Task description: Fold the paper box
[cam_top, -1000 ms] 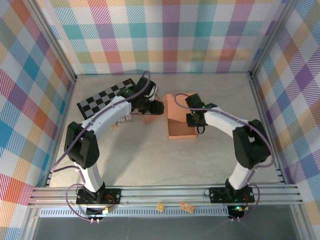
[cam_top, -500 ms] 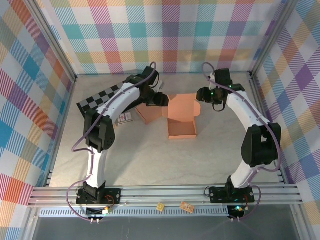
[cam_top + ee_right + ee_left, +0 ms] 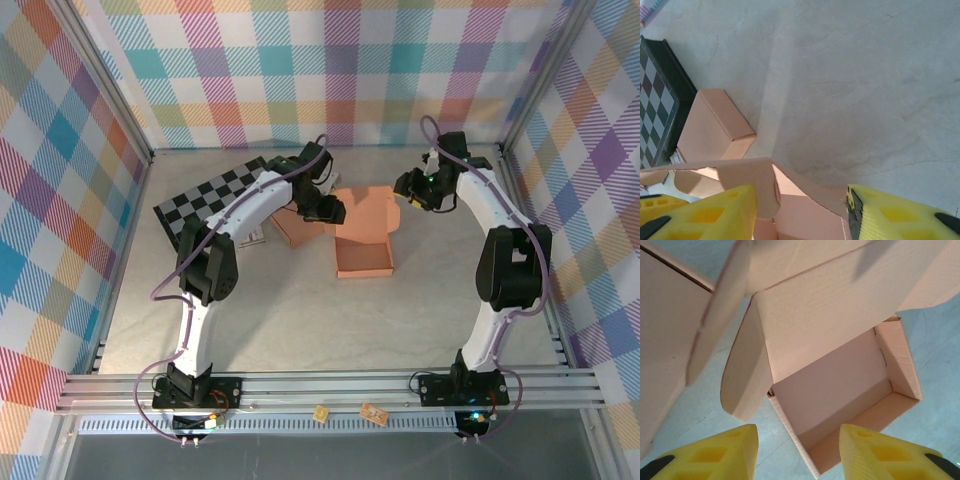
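The orange paper box [image 3: 363, 258] sits mid-table as an open tray with its lid [image 3: 366, 210] standing up at the far side. My left gripper [image 3: 330, 210] hovers at the lid's left end, open; in the left wrist view its yellow fingers [image 3: 715, 455] frame the tray's near corner [image 3: 840, 400] from above, touching nothing. My right gripper [image 3: 405, 190] hangs open behind the lid's right end. In the right wrist view the lid's top edge and a rounded side flap [image 3: 752, 185] lie between its spread fingers [image 3: 895, 215], unpinched.
A second, smaller orange box [image 3: 300, 228] lies just left of the tray and also appears as the small box [image 3: 715, 127] in the right wrist view. A black-and-white checkerboard [image 3: 205, 195] lies at the back left. Plaid walls enclose the table.
A second ago the lid was already up, with the right gripper at the box's right side and the left gripper just left of the lid. The lid still stands up; the right arm swung to the back right, the left gripper shifted right.
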